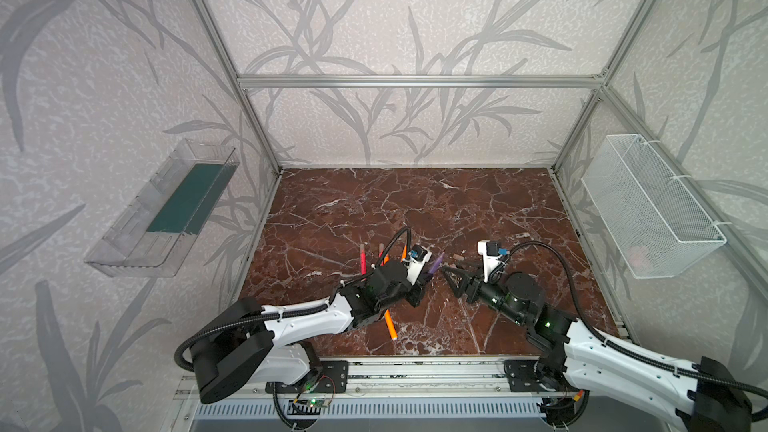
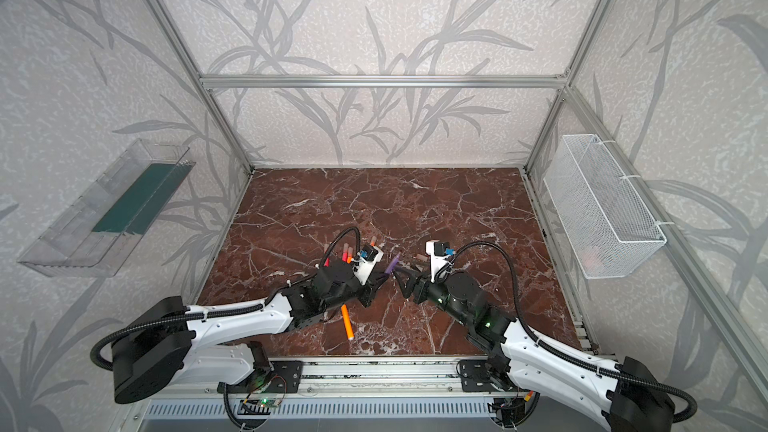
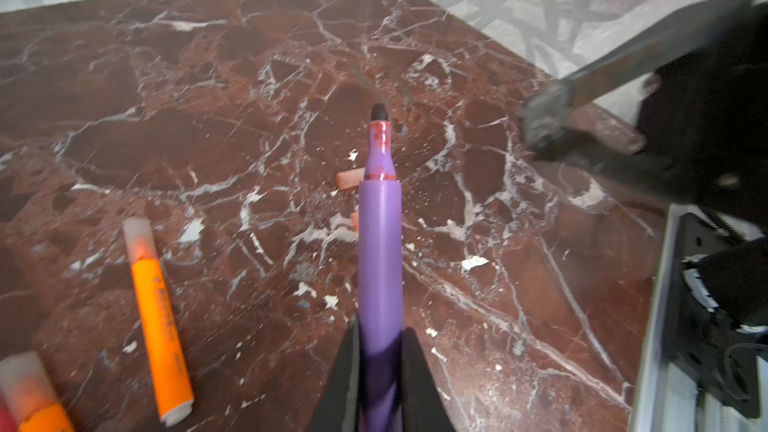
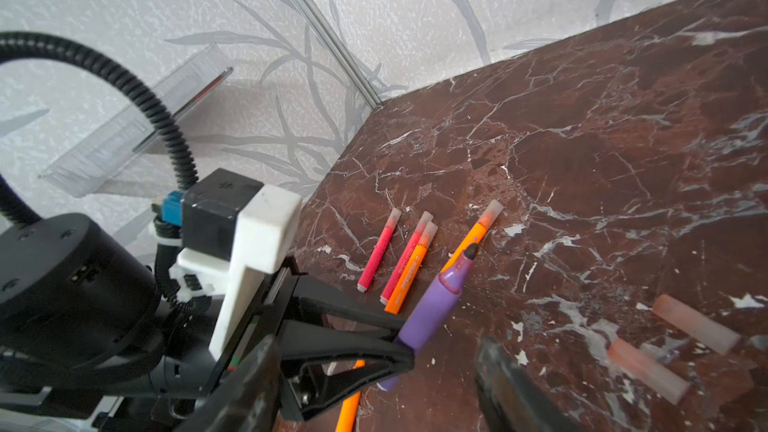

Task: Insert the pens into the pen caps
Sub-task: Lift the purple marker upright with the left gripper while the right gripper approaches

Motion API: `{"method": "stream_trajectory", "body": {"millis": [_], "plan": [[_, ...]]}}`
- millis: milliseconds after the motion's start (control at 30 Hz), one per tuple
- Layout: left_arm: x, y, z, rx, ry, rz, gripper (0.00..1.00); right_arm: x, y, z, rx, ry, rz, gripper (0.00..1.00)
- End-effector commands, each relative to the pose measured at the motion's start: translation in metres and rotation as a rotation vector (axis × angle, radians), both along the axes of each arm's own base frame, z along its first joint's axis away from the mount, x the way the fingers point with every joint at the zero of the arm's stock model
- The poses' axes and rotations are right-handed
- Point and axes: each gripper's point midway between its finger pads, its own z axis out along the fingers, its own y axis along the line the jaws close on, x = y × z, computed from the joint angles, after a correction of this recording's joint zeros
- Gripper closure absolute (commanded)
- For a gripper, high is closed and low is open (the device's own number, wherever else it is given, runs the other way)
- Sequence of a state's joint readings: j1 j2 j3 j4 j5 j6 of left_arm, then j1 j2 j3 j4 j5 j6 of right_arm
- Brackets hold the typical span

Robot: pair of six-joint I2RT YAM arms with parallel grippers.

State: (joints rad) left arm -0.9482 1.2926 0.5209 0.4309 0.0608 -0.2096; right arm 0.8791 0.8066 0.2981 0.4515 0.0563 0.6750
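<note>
Top view, left claw (image 1: 428, 277) pinching purple pen (image 1: 435, 263), right claw (image 1: 452, 282) spread, facing it.

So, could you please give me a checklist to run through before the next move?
1. Purple pen clamped in the left hand: ok.
2. Its tip uncapped and pointing away from that hand: ok.
3. Right hand open and empty: ok.
4. Loose caps on the table: ok, two.
5. A cap lined up inside the right hand's opening: not ok, both lie off to one side.
6. Caps' open ends: cannot tell.
</note>
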Motion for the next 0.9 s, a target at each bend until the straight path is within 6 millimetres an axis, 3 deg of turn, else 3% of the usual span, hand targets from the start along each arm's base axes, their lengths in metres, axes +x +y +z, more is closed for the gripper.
{"method": "stream_trajectory", "body": {"millis": [0, 167, 400, 867], "plan": [[-0.002, -0.017, 0.032, -0.092, -0.099, -0.079, 1.0, 0.01, -0.001, 0.02, 0.082, -0.006, -0.057, 0.31], [-0.007, -0.021, 0.036, -0.115, -0.091, -0.108, 1.0, 0.015, -0.006, 0.01, 0.081, 0.029, -0.106, 0.32], [-0.012, -0.027, 0.037, -0.114, -0.086, -0.137, 1.0, 0.021, 0.004, 0.017, 0.055, 0.019, -0.096, 0.35], [-0.018, -0.027, 0.038, -0.116, -0.09, -0.158, 1.0, 0.034, 0.011, 0.018, 0.018, 0.015, -0.12, 0.6]]}}
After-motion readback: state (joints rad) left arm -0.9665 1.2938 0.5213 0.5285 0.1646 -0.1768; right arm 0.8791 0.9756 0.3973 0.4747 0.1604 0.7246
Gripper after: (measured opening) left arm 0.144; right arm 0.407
